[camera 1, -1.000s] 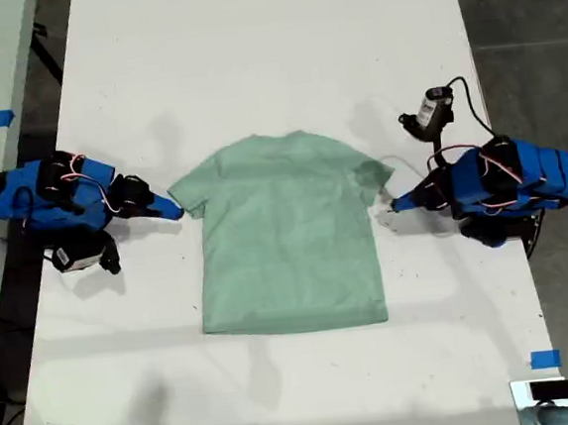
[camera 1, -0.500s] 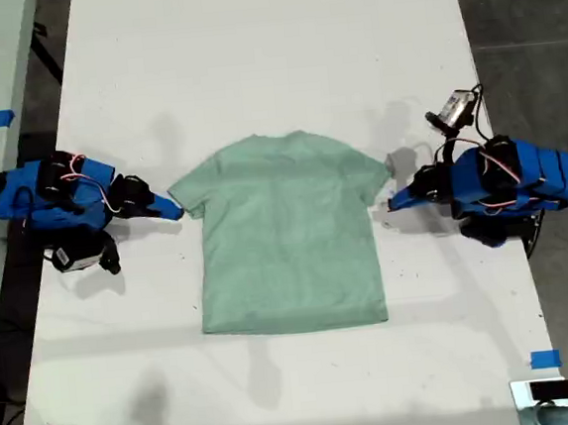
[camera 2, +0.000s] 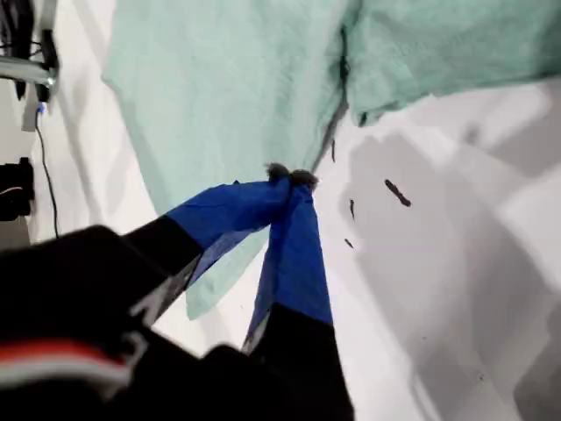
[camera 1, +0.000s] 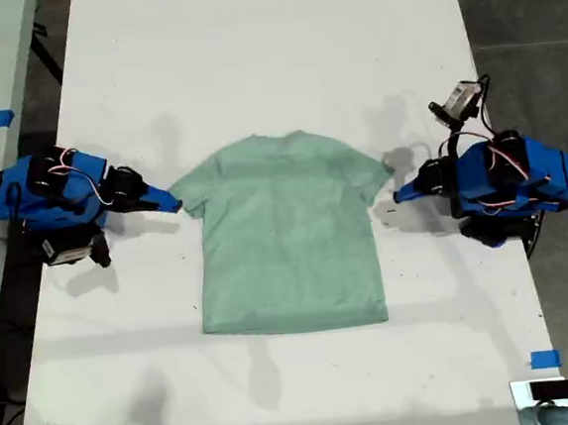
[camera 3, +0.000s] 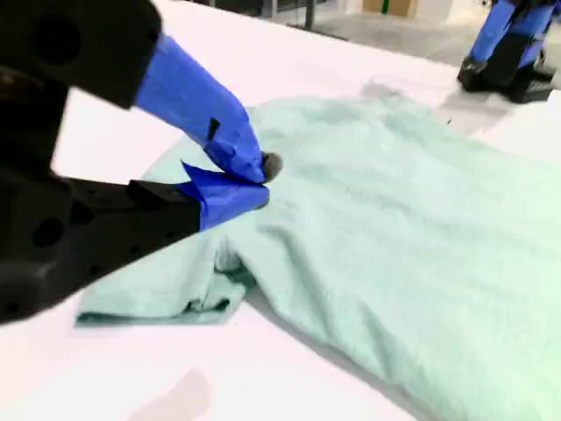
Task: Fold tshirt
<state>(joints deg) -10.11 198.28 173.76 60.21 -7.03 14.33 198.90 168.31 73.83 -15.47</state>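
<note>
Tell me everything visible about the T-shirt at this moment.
The T-shirt is pale mint green, plain, short-sleeved, of soft, slightly fuzzy fabric. It lies spread flat and unfolded on the white table, collar toward the exterior view's top, hem toward its bottom, with one sleeve out to each side. One blue-taped gripper sits close to each sleeve tip. In the wrist views both grippers' jaws look closed with nothing visibly between them; whether either touches the fabric I cannot tell.

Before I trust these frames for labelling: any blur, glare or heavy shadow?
Exterior view: sharp, evenly lit, soft shadows beside both arms on the table. First wrist view: my first gripper blurred, grey shadows on white. Second wrist view: tshirt soft, tabletop overexposed.
</note>
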